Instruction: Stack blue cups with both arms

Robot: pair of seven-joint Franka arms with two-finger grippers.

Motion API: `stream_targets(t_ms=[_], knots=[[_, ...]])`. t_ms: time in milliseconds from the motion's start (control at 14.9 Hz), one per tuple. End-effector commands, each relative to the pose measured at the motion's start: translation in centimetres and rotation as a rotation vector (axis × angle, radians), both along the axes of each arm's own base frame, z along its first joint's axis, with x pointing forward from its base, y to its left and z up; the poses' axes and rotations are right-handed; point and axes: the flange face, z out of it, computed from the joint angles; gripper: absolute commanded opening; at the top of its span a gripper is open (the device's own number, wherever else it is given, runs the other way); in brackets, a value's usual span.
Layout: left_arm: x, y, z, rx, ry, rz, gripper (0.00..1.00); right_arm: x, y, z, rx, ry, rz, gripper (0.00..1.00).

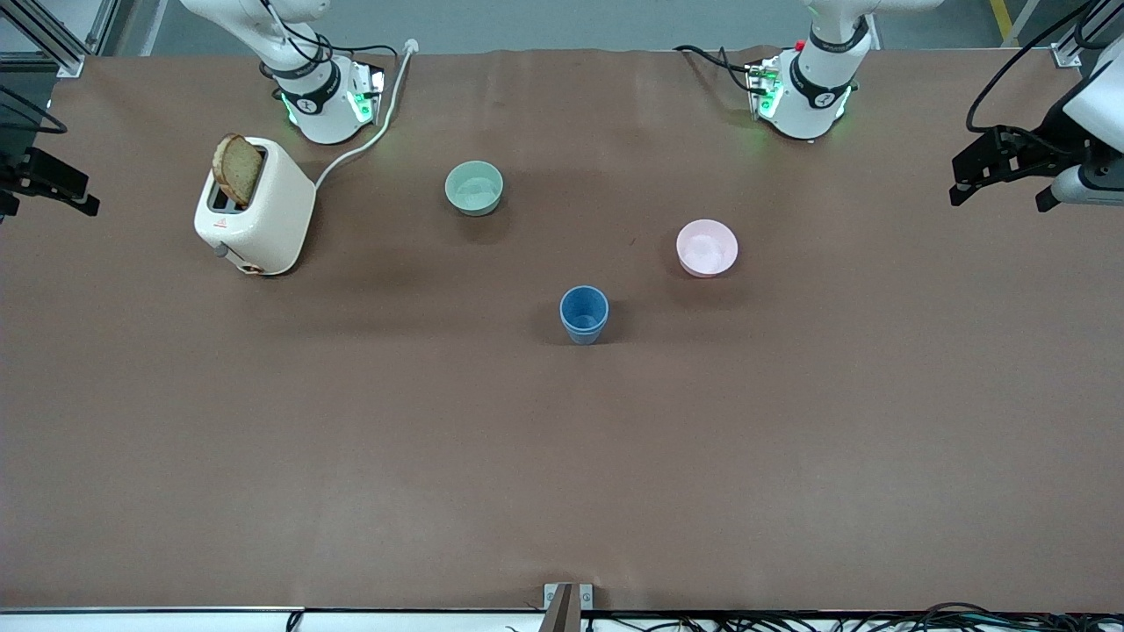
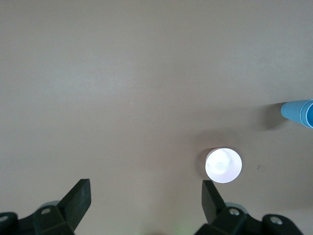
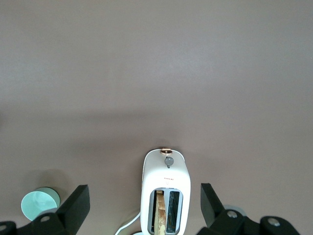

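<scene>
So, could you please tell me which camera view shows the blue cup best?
The front view: the blue cup stands there whole and upright, its open mouth visible. The left wrist view catches only part of it at the picture's edge. The right wrist view does not show it.

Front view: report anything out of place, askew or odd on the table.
Only one blue cup shows on the table, upright, though stacking needs two; whether another sits nested inside it cannot be told. A bread slice stands tilted out of the toaster slot. The green bowl and pink bowl sit upright. Nothing is spilled.
</scene>
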Motion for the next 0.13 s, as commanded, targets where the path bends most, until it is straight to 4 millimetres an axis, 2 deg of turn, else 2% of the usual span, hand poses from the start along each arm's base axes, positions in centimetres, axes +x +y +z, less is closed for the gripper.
stream_targets(t_ms=[0, 67], knots=[[-0.12, -0.10, -0.04, -0.018, 0.016, 0.080, 1.00, -0.42, 0.01, 0.76, 0.024, -0.013, 0.009, 1.00], [-0.07, -0.19, -0.20, -0.018, 0.019, 0.090, 1.00, -0.41, -0.09, 0.77, 0.023, -0.014, 0.008, 1.00]])
